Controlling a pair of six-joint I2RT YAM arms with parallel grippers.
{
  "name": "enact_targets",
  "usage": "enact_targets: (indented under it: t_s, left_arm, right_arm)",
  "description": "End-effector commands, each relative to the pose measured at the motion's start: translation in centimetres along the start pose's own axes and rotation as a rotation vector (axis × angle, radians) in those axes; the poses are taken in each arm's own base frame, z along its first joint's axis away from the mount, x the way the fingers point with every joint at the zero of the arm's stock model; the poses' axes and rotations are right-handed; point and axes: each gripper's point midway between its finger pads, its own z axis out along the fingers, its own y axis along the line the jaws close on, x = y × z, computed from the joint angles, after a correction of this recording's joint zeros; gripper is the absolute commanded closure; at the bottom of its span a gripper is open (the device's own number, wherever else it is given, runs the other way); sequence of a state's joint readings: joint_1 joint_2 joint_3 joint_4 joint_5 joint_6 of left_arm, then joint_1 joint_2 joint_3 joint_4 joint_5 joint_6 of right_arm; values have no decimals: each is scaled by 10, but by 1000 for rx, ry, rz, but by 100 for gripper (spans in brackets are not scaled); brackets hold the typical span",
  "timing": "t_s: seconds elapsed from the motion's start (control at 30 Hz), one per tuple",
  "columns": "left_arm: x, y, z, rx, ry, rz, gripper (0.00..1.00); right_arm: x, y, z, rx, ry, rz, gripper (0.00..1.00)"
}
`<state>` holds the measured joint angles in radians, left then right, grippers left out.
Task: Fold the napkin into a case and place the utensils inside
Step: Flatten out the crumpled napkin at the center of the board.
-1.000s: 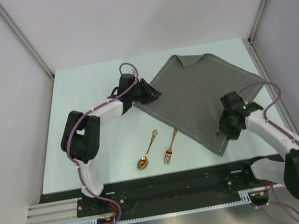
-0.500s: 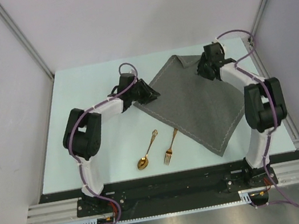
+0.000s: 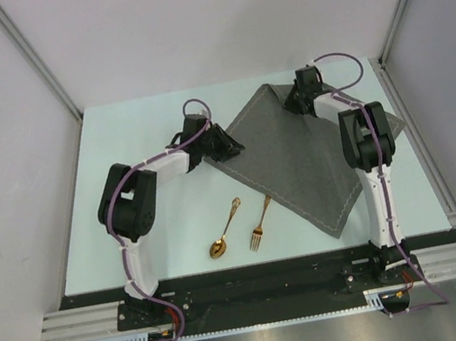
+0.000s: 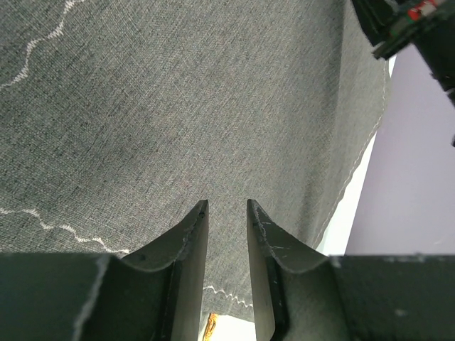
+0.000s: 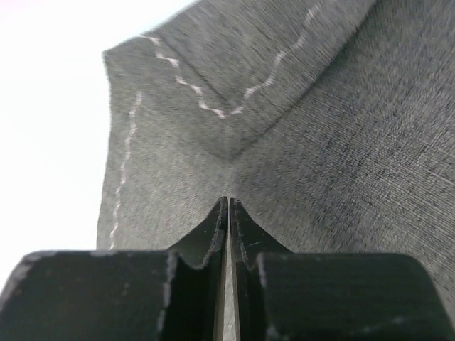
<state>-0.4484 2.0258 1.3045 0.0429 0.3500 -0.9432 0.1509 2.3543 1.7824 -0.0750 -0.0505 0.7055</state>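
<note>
The dark grey napkin (image 3: pixel 297 163) lies spread flat like a diamond, with its far corner folded over. It fills the left wrist view (image 4: pixel 185 106) and the right wrist view (image 5: pixel 341 128). My left gripper (image 3: pixel 228 146) is at the napkin's left corner, jaws slightly apart with nothing between them (image 4: pixel 227 209). My right gripper (image 3: pixel 291 104) is shut, its tips touching the cloth at the folded far corner (image 5: pixel 229 202). No cloth shows between its jaws. The gold spoon (image 3: pixel 224 230) and gold fork (image 3: pixel 259 222) lie side by side on the table in front of the napkin.
The pale table (image 3: pixel 144 194) has raised rails at its right edge (image 3: pixel 425 162) and near edge. White enclosure walls stand on the left, back and right. My right arm's elbow (image 3: pixel 368 137) rises over the napkin's right part.
My right gripper has swung from the napkin's near right part up to the folded far corner. The left gripper stayed at the left corner. Spoon and fork have not moved.
</note>
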Motion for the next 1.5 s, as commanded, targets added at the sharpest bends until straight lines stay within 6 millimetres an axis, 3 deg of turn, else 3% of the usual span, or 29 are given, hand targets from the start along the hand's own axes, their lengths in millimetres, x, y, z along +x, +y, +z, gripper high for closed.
enact_targets:
  t_s: [0.0,0.17,0.27,0.3,0.37,0.4,0.43,0.5,0.53,0.6,0.63,0.7,0.73,0.8,0.83,0.87,0.93,0.97,1.0,1.03,1.1,1.13,1.2,1.23,1.3,1.33,1.37,1.43,1.47]
  left_arm:
    - [-4,-8,-3,42,-6,-4,68]
    - [-4,-13,-7,53,-5,1,68]
    - [-1,-14,-11,60,1,0,68]
    - [0,-14,-13,62,2,2,68]
    - [2,-15,-17,66,3,5,68]
    - [3,-14,-19,63,3,10,68]
    - [4,-14,-21,63,4,12,68]
    - [7,-13,-27,59,5,17,68]
    - [8,-11,-29,51,5,22,68]
    - [7,-8,-31,36,-3,34,67]
    - [6,-7,-31,34,-4,33,67]
    - [4,-5,-28,36,-8,31,67]
    - [4,-4,-27,35,-8,26,67]
    - [1,-6,-24,41,-3,16,66]
    - [2,-1,-20,29,8,10,66]
    - [-4,-8,-19,34,6,17,64]
    - [-2,4,-18,-29,27,15,55]
    - [-8,1,-19,-39,15,24,48]
    - [-4,9,-22,-84,32,34,43]
    - [-8,16,-22,-123,27,36,35]
    - [-13,19,-29,-174,32,69,30]
    - [-19,16,-32,-190,19,84,27]
    - [-18,34,-40,-287,31,101,27]
    - [-20,37,-42,-306,28,108,28]
    - [-20,50,-49,-369,19,127,29]
    - [-21,57,-51,-401,15,127,30]
    - [-24,60,-52,-419,9,132,31]
    - [-27,77,-54,-500,2,138,32]
    - [-31,77,-55,-508,-3,149,32]
  right_arm:
    - [-15,17,11,-46,-59,59,93]
    - [-10,5,29,-29,-53,115,92]
    - [-25,6,47,-56,-124,138,90]
    - [-20,-4,61,-38,-113,157,88]
    - [-56,14,68,-91,-179,200,88]
    - [-49,3,85,-88,-179,204,88]
    - [-91,29,79,-149,-288,195,88]
    - [-115,37,84,-195,-349,199,88]
    - [-140,55,77,-273,-420,198,87]
    - [-161,62,67,-290,-502,164,80]
    - [-183,78,45,-315,-564,146,78]
    - [-193,79,32,-308,-562,115,75]
    - [-210,100,2,-351,-567,102,74]
    - [-212,90,-10,-297,-528,88,68]
    - [-204,73,-11,-215,-469,90,64]
    - [-218,83,-39,-214,-472,83,63]
    - [-205,44,-47,-91,-376,72,61]
    - [-214,56,-80,-90,-385,59,59]
    - [-203,22,-80,-11,-334,63,57]
    - [-199,-6,-95,70,-288,55,56]
    - [-201,-25,-133,126,-269,49,54]
    - [-183,-67,-139,216,-197,48,52]
    - [-184,-87,-172,259,-185,40,50]
    - [-162,-115,-176,320,-123,46,49]
    - [-159,-146,-198,377,-116,12,41]
    - [-164,-148,-216,389,-148,-6,38]
    - [-150,-174,-221,438,-111,-11,36]
    - [-148,-187,-238,470,-121,-19,35]
    - [-137,-201,-239,501,-94,-19,34]
